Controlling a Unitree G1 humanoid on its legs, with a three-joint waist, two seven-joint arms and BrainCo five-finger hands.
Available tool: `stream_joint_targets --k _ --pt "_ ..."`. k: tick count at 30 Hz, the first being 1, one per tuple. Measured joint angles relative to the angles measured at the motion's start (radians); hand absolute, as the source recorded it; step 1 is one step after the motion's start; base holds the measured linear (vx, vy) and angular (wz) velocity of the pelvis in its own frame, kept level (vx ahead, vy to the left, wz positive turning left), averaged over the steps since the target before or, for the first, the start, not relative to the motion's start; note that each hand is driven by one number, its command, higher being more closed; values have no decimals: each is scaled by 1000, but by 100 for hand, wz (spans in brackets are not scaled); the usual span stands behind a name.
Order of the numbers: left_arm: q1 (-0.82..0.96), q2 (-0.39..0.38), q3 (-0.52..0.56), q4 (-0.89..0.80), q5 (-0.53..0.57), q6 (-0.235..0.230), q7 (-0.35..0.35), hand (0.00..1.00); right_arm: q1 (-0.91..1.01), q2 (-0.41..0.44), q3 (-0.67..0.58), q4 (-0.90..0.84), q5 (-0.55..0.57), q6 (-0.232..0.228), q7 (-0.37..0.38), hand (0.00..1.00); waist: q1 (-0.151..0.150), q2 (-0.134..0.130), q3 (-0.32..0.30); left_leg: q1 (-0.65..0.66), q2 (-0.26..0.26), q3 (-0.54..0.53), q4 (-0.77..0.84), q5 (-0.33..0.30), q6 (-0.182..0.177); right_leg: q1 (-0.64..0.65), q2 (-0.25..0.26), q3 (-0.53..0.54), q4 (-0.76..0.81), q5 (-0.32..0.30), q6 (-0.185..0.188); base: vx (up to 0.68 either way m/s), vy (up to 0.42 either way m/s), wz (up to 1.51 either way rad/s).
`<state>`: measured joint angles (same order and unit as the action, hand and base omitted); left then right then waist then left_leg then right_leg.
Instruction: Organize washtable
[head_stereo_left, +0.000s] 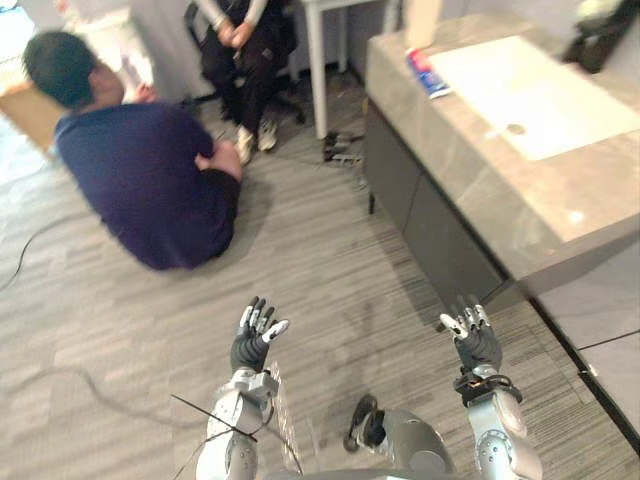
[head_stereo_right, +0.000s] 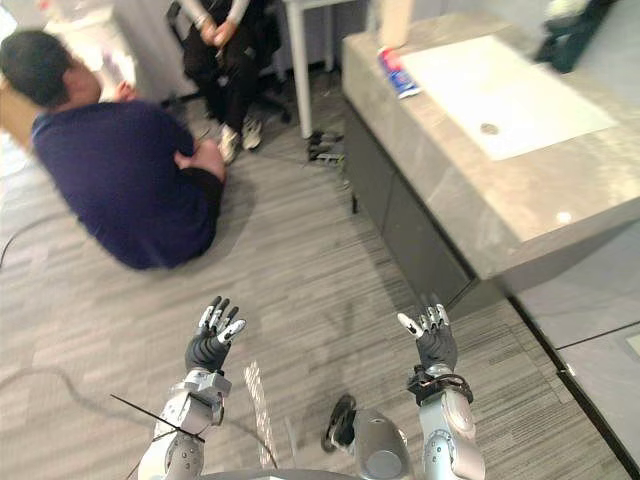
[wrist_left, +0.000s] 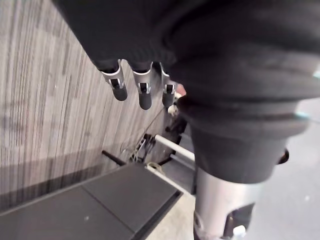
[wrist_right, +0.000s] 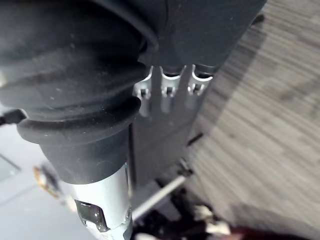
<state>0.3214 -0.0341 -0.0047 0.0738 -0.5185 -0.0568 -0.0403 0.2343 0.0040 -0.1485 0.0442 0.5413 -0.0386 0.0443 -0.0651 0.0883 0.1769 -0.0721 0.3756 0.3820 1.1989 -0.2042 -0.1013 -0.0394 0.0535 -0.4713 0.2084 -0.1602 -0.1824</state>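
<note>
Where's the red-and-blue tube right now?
In the left eye view the red-and-blue tube lies on the grey countertop at upper right, beside the far left corner of the white sink basin.

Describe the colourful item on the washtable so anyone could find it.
Start at the grey washtable with its white basin. At the basin's far left corner lies a tube. Only it is red, blue and white; the object behind is beige.

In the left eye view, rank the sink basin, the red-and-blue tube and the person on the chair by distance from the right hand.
From the right hand:
1. Sink basin, in the counter, ahead right.
2. Red-and-blue tube, at the counter's far end.
3. Person on the chair, left of the counter.
</note>
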Motion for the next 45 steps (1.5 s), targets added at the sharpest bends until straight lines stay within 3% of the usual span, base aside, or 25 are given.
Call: stream_joint_targets --k 3,7,9,11,12,13,14,15,17,18,20,21,23,24,25,26,27,29,31,32,33,36,42,44,45 --pt "62 -3 16 -1 -3 2 1 0 -2 10 11 0 4 0 -1 0 19 -5 -1 -111 44 54 -93 -57 94 64 4 93 -56 0 30 247 104 -104" --pt "87 -29 30 -29 -13 3 2 0 -7 3 25 0 6 0 -1 0 22 -14 2 -178 -6 14 -414 -72 109 107 -38 179 -52 0 93 349 201 -72" --pt "89 -33 38 -81 -12 3 3 0 -6 7 37 0 6 -1 0 0 22 -41 8 -184 -87 -97 -654 -44 65 149 -95 222 -51 -15 126 446 312 -45" --pt "89 -33 46 -124 -11 1 5 0 -6 13 38 0 6 -1 0 0 23 -53 9 -200 -118 -211 -796 -4 9 181 -132 249 -48 -39 168 452 403 -48" --pt "94 -35 57 -147 -11 -8 12 0 -12 13 46 7 5 -3 0 0 25 -50 8 -191 -134 -320 -920 40 -35 193 -152 285 -31 -63 218 370 412 -59" --pt "96 -35 58 -149 -11 -10 14 0 -13 13 47 8 5 -4 0 0 26 -49 7 -189 -135 -342 -944 55 -36 194 -156 292 -28 -68 226 357 483 -83" --pt "98 -39 64 -151 -11 -16 22 0 -12 13 48 13 3 -7 1 0 27 -38 1 -164 -139 -412 -999 173 -71 194 -174 327 -16 -99 278 340 513 -95" --pt "99 -41 74 -151 -11 -19 24 0 -13 24 53 27 -3 -7 1 0 38 -59 5 -173 -171 -416 -915 226 -79 193 -206 355 -7 -112 324 321 501 -99" --pt "91 -30 88 -154 -10 -27 25 0 -2 38 98 18 -6 -6 6 0 27 -90 6 -241 -205 -419 -694 98 -42 190 -253 365 -3 -90 364 307 476 -88" --pt "92 -31 83 -154 -10 -28 25 0 -6 37 123 17 -11 -5 16 0 30 -86 7 -253 -228 -458 -595 19 -39 191 -281 395 -6 -86 375 333 541 -114" --pt "86 -19 66 -156 -10 -28 20 0 -13 47 136 8 -20 -6 28 0 27 -95 0 -239 -249 -398 -542 -78 -5 181 -333 432 -10 -49 425 227 498 -102" --pt "73 -11 54 -157 -10 -28 19 0 -16 55 133 9 -24 -6 27 0 24 -94 0 -237 -257 -369 -530 -102 17 154 -357 454 17 -34 424 123 456 -82" --pt "48 -3 42 -158 -9 -28 19 0 -19 59 129 9 -29 -4 26 0 27 -82 4 -216 -266 -308 -541 -121 51 53 -384 488 159 20 354 76 398 -72" --pt "47 0 42 -160 -9 -29 19 0 -12 59 131 9 -37 -2 26 0 21 -74 9 -183 -268 -276 -566 -124 64 -16 -390 504 259 73 287 124 455 -60" --pt "52 9 38 -160 -8 -30 19 0 1 59 138 9 -41 -2 26 0 16 -59 17 -139 -268 -251 -602 -123 77 -67 -387 507 369 77 255 110 363 -51" --pt "51 18 41 -160 -6 -30 20 0 8 59 143 9 -43 -2 27 0 13 -61 18 -116 -268 -242 -624 -119 87 -87 -375 507 421 55 257 116 261 -32" --pt "57 31 44 -160 2 -33 20 0 19 59 154 9 -44 -2 28 0 4 -59 17 -73 -268 -232 -670 -108 99 -107 -333 503 472 9 285 103 134 -8" --pt "75 35 41 -166 3 -40 20 0 30 59 168 5 -45 -3 33 0 -6 -61 16 -30 -273 -221 -728 -88 109 -110 -273 462 449 -45 298 118 105 -4" --pt "93 31 33 -181 3 -40 20 0 36 58 179 -1 -43 -2 41 0 -5 -60 13 -18 -276 -216 -750 -82 110 -117 -218 421 363 -82 302 107 -27 -4" --pt "113 22 25 -212 3 -41 20 0 54 55 201 -39 -42 -2 44 0 2 -76 5 -30 -289 -216 -750 -82 110 -108 -175 412 239 -60 274 102 -58 5" --pt "114 19 22 -214 3 -42 20 0 55 55 202 -45 -42 -2 45 0 4 -85 2 -30 -293 -218 -750 -82 110 -101 -176 404 223 -66 265 102 -104 14" --pt "120 -40 -11 -222 5 -40 19 0 69 42 199 -72 -40 -2 41 0 25 -54 0 -20 -291 -266 -794 -51 83 -45 -169 351 145 -56 251 85 -112 43" --pt "126 -42 -32 -259 10 -40 18 0 78 9 205 -153 -37 -7 41 0 55 -61 -1 -1 -288 -345 -880 22 41 35 -168 212 98 -49 238 32 -128 65" --pt "135 -43 -31 -286 10 -41 18 0 73 6 201 -154 -37 -15 39 0 57 -74 -3 -1 -289 -253 -885 45 61 59 -192 176 88 -50 236 -23 -31 59" --pt "136 -43 -30 -295 10 -41 17 0 65 7 198 -153 -37 -21 39 0 63 -85 2 -2 -270 -149 -879 27 91 64 -205 166 84 -53 232 -28 31 33"
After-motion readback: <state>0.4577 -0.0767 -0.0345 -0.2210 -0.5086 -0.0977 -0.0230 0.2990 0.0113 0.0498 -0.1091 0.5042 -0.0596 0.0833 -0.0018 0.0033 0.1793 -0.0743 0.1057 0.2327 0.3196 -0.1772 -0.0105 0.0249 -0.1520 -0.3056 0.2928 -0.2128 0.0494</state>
